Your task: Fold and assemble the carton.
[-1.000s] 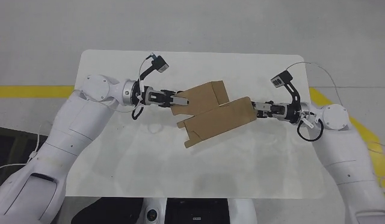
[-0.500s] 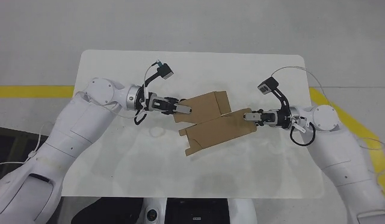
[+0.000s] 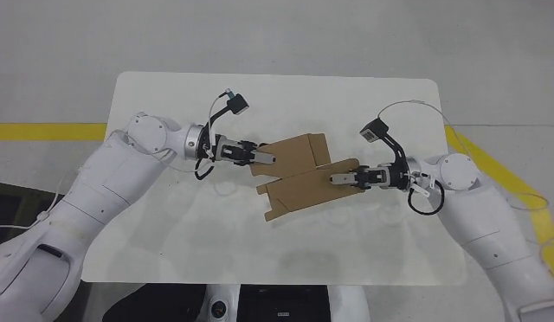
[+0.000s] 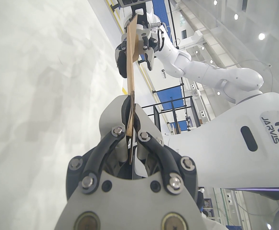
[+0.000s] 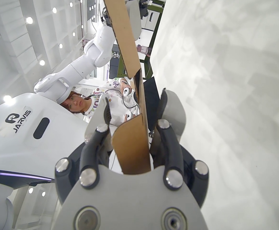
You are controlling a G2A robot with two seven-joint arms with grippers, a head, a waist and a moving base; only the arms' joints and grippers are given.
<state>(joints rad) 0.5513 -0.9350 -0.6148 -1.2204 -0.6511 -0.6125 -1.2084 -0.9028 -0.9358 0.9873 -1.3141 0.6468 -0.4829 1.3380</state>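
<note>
A flat brown carton hangs just above the middle of the white table, held edge-on between the two arms. My left gripper is shut on its left edge; the left wrist view shows the cardboard pinched between the pads at my left gripper. My right gripper reaches in over the carton's right part. In the right wrist view a bent flap stands between the spread fingers, and my right gripper is open around it.
The table's bare surface stretches on all sides of the carton, with its front edge near the robot. A yellow floor stripe runs past the table's left and right ends.
My right gripper has slid leftward along the carton, from its right end to farther in over the panel. The carton has shifted slightly toward the robot. The left gripper keeps its hold.
</note>
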